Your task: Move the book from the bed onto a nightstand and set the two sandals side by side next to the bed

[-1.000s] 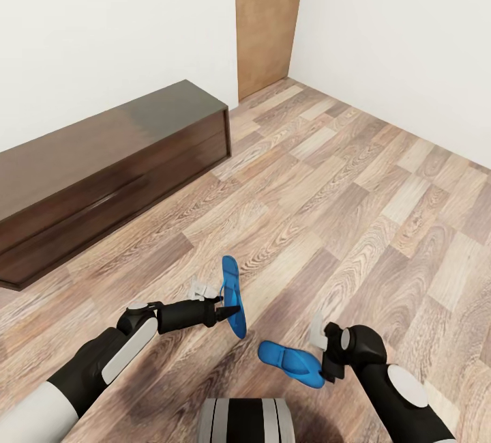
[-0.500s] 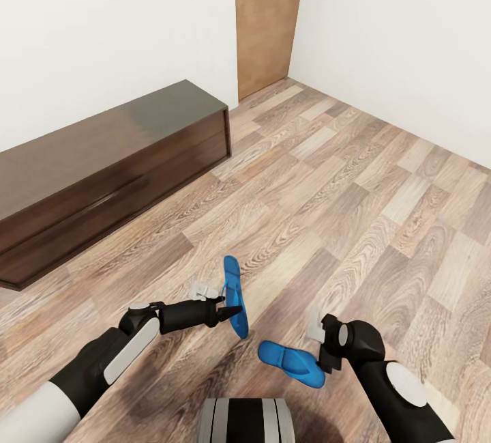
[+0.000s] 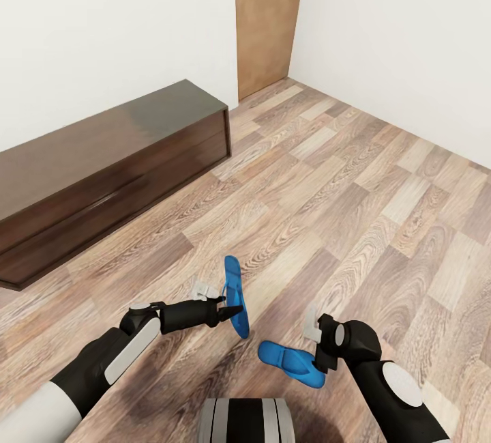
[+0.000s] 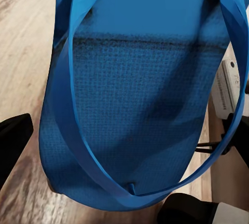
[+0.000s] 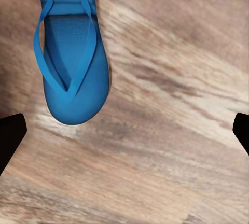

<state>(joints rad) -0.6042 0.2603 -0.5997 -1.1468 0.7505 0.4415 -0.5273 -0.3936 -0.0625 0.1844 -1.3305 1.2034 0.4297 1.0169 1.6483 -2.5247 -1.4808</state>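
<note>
2 bright blue sandals are seen, one held up and one on the wood-plank floor of a white-walled room, with a robot's arms lowered over them. One sandal appears tipped up edgewise and is held at its near end by the left gripper, whose fingers look closed on it; in the left wrist view the strap and textured footbed of that sandal are pressed up against the camera, with dark finger parts at either side. The second sandal is laid flat on the planks just beside the right gripper, which is pointed down toward its end; the right wrist view shows that sandal off to one side and the 2 fingertips spread wide over bare floor, nothing between them. A long dark glossy bench-like unit is set against the far wall, with a brown door at the room's corner. Neither bed nor book is pictured, so the pair is judged to be some way from where it must be placed. The risk from here is judged to lie in the right gripper being closed off-centre on empty floor, or the thin sole being pushed away, while the edge-held sandal could be twisted out of the left grip during carrying.
</note>
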